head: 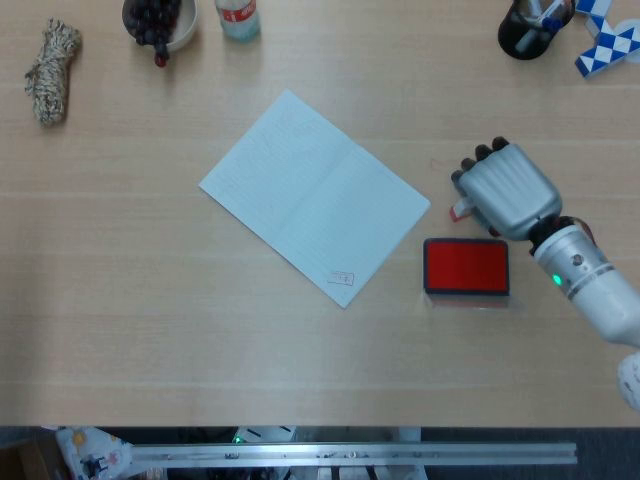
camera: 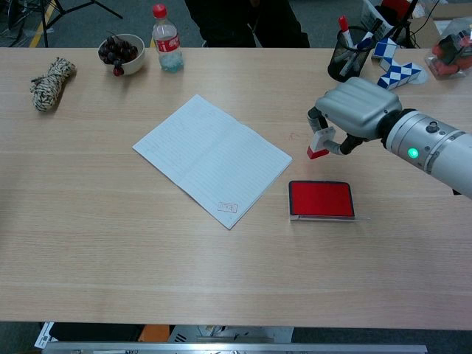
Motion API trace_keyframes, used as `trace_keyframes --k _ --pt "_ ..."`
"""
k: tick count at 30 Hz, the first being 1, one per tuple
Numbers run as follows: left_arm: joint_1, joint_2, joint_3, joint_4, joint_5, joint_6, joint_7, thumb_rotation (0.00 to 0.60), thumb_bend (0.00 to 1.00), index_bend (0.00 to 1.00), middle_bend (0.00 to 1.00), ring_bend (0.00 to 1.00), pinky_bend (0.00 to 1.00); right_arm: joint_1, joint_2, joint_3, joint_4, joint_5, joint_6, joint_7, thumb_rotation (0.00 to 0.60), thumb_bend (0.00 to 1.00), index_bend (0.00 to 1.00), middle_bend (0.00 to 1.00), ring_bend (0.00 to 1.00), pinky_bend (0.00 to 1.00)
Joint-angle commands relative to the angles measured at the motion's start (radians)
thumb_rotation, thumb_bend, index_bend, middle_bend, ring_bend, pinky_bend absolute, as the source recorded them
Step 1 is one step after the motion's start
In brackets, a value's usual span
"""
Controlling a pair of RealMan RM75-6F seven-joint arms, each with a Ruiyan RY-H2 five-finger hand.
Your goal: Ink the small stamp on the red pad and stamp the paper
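We have the small stamp gripped in our right hand, lifted just beside the red ink pad. Inking and stamping the paper remain. Left hand unseen.

Right hand hides most of small stamp in head view; mark on paper unreadable

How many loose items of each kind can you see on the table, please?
Stamp: 1
Ink pad: 1
Paper: 1
Bottle: 1
Bowl: 1
Rope bundle: 1
Pen cup: 1
Twist puzzle: 1
Clear bag: 1
Total: 9
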Motion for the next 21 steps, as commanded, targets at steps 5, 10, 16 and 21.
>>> trace_keyframes --k 5,10,16,21 --pt "0.003 0.003 0.004 -0.002 0.001 0.0 0.001 0.6 0.19 0.12 0.11 0.19 0.17 -0.048 0.019 -0.075 -0.013 -0.135 -0.002 0.051 0.6 0.36 0.66 0.5 0.38 0.34" --pt "0.009 0.005 0.006 0.004 -0.004 0.004 -0.01 0.6 0.19 0.12 0.11 0.19 0.17 -0.067 -0.004 -0.102 0.021 -0.198 -0.016 0.077 0.6 0.36 0.66 0.51 0.39 0.34" --pt "0.011 0.007 0.01 0.006 -0.005 0.0 -0.01 0.6 0.19 0.12 0.11 0.19 0.17 -0.084 -0.039 -0.108 0.082 -0.242 -0.028 0.114 0.6 0.36 0.66 0.51 0.39 0.34" --pt "0.011 0.007 0.01 0.007 -0.006 0.0 -0.012 0.6 0.19 0.12 0.11 0.19 0.17 -0.099 -0.076 -0.103 0.143 -0.271 -0.032 0.14 0.6 0.36 0.67 0.51 0.39 0.34"
